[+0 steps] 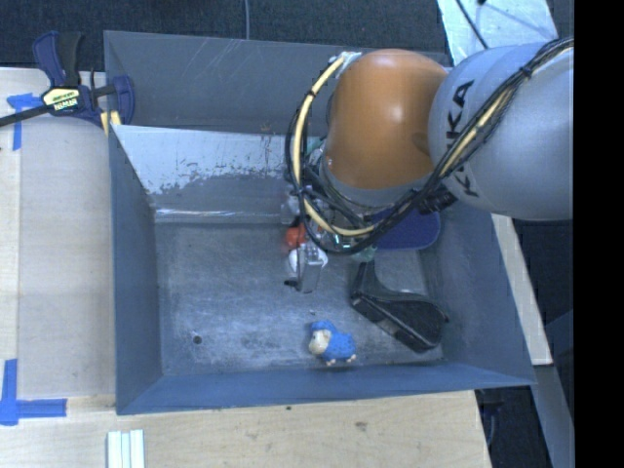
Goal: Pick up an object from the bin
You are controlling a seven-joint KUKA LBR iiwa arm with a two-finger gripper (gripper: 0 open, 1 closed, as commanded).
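My gripper (305, 264) hangs low over the middle of the bin floor, below the orange wrist cover. A small red thing (293, 235) shows right against its upper left side; whether it is held I cannot tell. A small blue and yellow toy (331, 343) lies on the floor near the front wall, a short way below the gripper and apart from it. A black angled tool (398, 315) lies to the gripper's lower right, also apart from it.
A dark blue flat thing (413, 232) lies at the bin's right side, partly hidden under the arm. The arm and its cables cover the back right of the bin. The left half of the floor is bare metal.
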